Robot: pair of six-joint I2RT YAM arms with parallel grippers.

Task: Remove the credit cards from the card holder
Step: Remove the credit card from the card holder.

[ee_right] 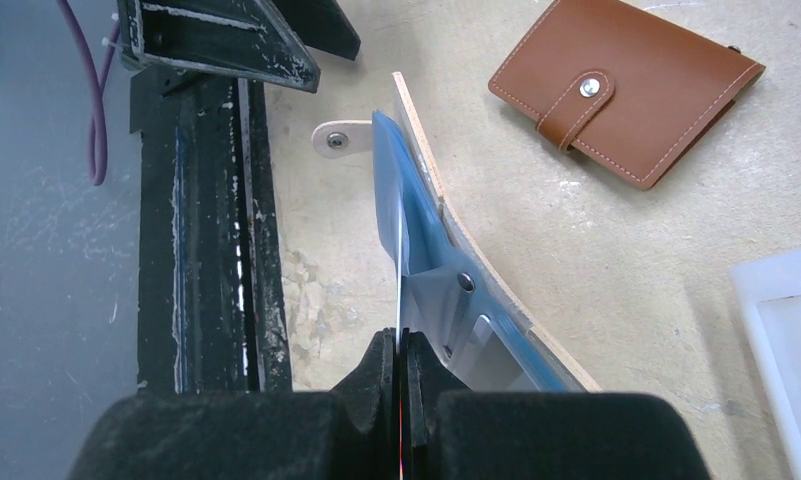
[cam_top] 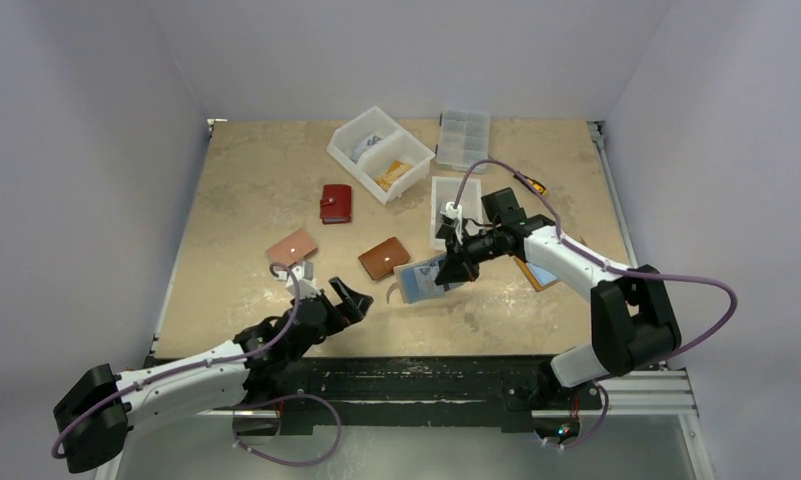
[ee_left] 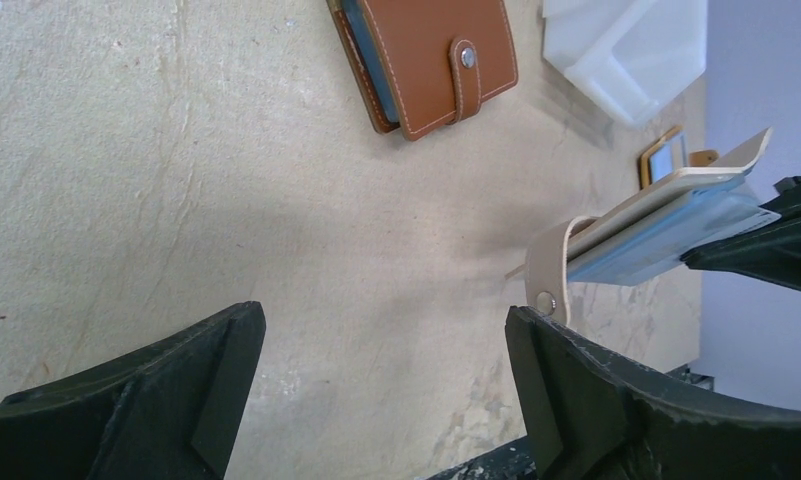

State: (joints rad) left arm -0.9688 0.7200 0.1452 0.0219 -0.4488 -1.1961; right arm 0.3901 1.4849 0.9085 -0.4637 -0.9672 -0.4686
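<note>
Jaws of the right gripper (ee_right: 401, 345) are clenched on the thin edge of a light blue sleeve in the opened beige card holder (ee_right: 481, 270). The holder is raised off the table (cam_top: 236, 200), just right of the brown wallet (cam_top: 384, 258). The left gripper (cam_top: 351, 298), below-left of that wallet, is spread wide and grasps nothing.

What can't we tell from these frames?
- Card count in the open beige leather card holder: right wrist view shows its light blue sleeves edge-on.
- Whether the right gripper pinches a card or only a sleeve: its shut jaws cover the spot.
- Contents of the closed brown leather card holder: flap snapped shut.
- Orange-edged flat item: right arm hides it in top view, beige holder cuts it off in left wrist view.
</note>
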